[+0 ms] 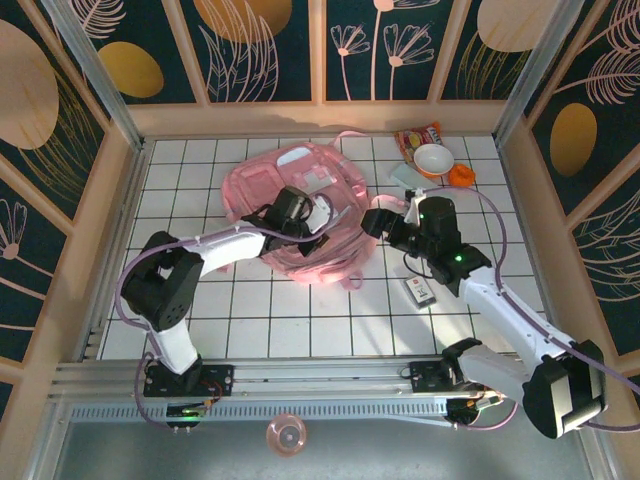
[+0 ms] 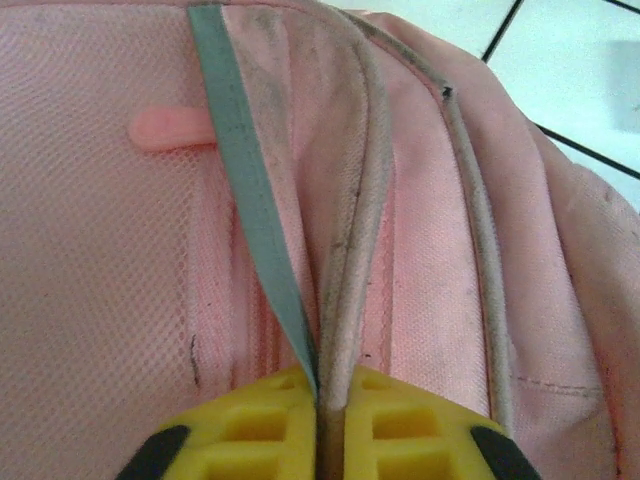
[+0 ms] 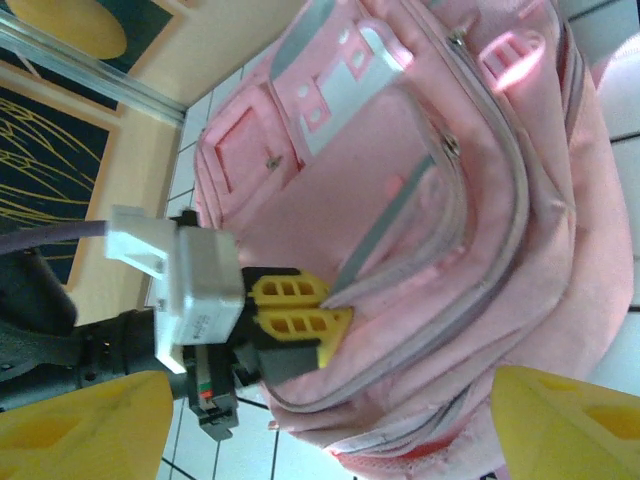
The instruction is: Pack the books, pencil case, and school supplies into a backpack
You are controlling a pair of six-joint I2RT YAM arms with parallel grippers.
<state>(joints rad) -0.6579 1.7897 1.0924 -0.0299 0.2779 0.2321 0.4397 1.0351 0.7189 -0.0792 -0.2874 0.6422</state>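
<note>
The pink backpack [image 1: 290, 190] lies flat mid-table, its front pockets [image 3: 340, 150] facing up. My left gripper [image 1: 318, 228] is shut on the bag's piped opening rim [image 2: 345, 290], with a grey strip [image 2: 240, 170] pinched alongside it. From the right wrist camera, the left gripper [image 3: 325, 310] holds that rim up. My right gripper [image 3: 330, 440] is open just right of the bag, one finger [image 3: 85, 425] on each side of the view. The small dark item with a white label [image 1: 420, 291] lies under the right arm. The pale mint pencil case [image 1: 404, 175] lies beside the bowl. The yellow booklet is out of view.
At the back right are a red-orange snack packet [image 1: 418, 134], a white bowl [image 1: 433, 160] and a small orange object [image 1: 462, 175]. Wooden walls [image 1: 120, 200] close in the tiled table. Open tiles lie in front of the bag [image 1: 300, 320].
</note>
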